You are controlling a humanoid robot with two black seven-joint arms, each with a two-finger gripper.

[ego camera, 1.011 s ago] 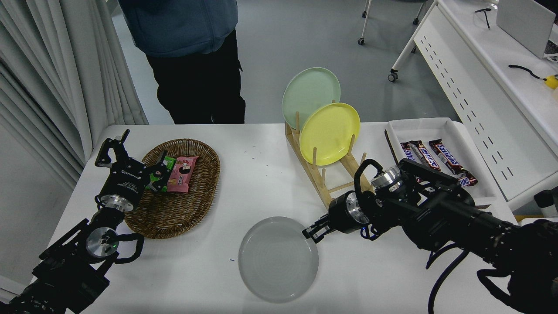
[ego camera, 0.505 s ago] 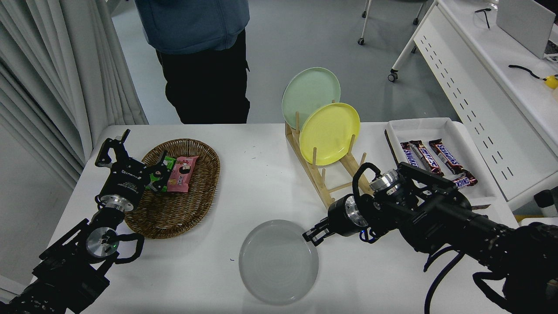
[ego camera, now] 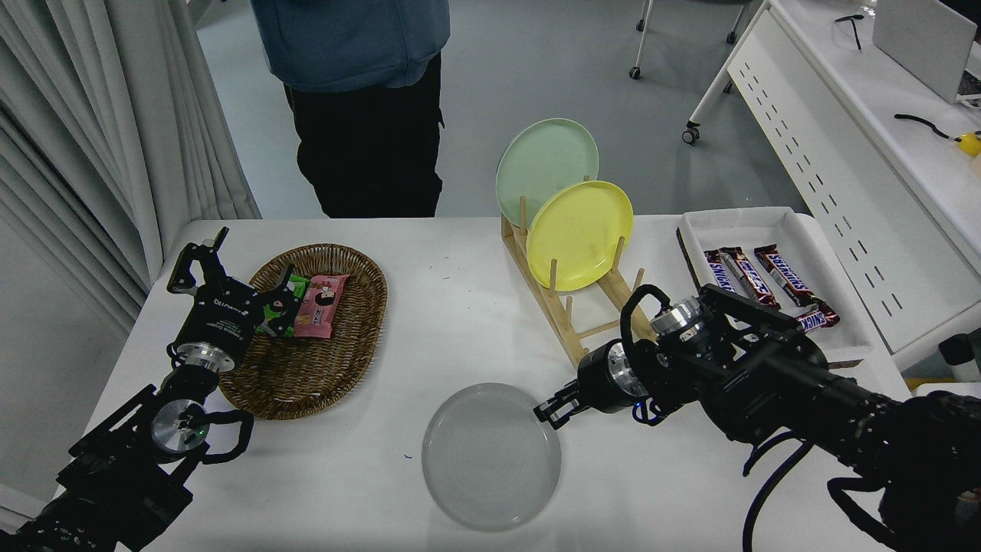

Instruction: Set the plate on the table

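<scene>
The light grey plate (ego camera: pixel 490 457) lies low over the white table (ego camera: pixel 460 322) near the front edge, its left part close to the tabletop. My right gripper (ego camera: pixel 550 412) is shut on the plate's right rim, reaching in from the right. My left gripper (ego camera: pixel 201 259) is parked open at the lower left, beside the wicker basket.
A wicker basket (ego camera: pixel 306 383) with snack packs sits at the left. A wooden rack (ego camera: pixel 571 318) holds a yellow plate (ego camera: pixel 579 234) and a pale green plate (ego camera: pixel 546 161) behind my right arm. A white tray (ego camera: pixel 766 222) with chocolate bars is at the right. A person (ego camera: pixel 360 92) stands at the far side.
The plate and my right gripper have barely shifted, a touch to the right. The person at the far side has stepped to the right.
</scene>
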